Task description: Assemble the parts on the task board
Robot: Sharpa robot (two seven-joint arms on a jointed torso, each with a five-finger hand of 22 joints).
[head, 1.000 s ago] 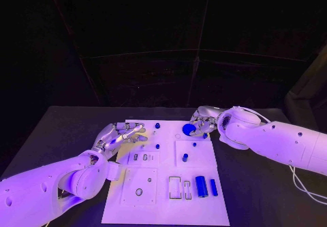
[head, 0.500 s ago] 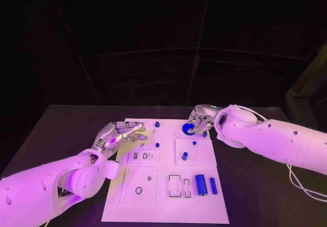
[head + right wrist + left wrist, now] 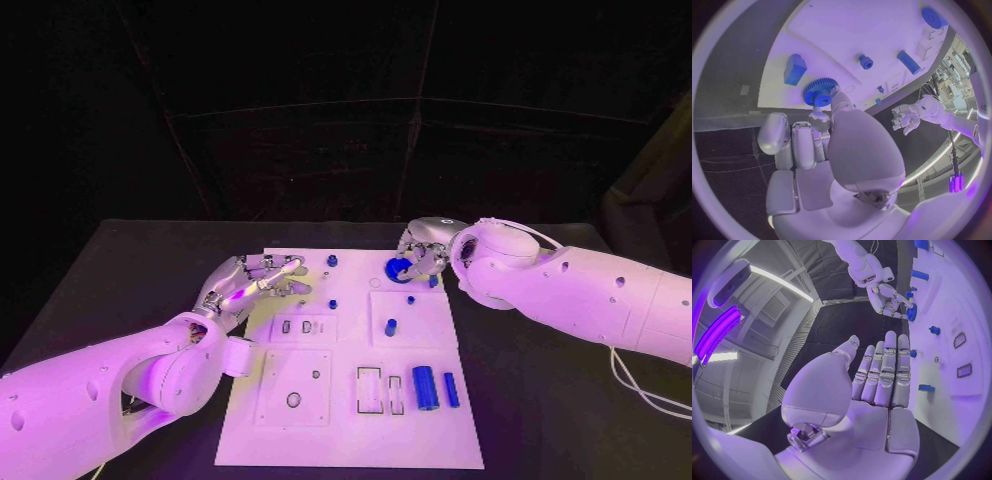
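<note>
The white task board [image 3: 353,420] lies in the middle of the black table. At its far right corner my right hand [image 3: 420,256] pinches a blue gear [image 3: 398,269] just above the board. The right wrist view shows the gear [image 3: 820,92] between thumb and a fingertip, near a blue block [image 3: 795,69]. My left hand [image 3: 257,281] hovers over the board's far left corner, fingers straight and holding nothing. In the left wrist view its palm [image 3: 873,390] is bare, and beyond it the right hand [image 3: 891,301] has the gear [image 3: 911,312].
Blue parts stand on the board: a peg [image 3: 333,263] at the far edge, a small one [image 3: 333,305], a peg [image 3: 391,328] in the middle. A thick cylinder [image 3: 426,389] and a slim bar [image 3: 451,391] lie near right, beside two slots [image 3: 371,393].
My right hand has shifted slightly to the left with the gear still in its pinch. The left hand has stayed almost where it was.
</note>
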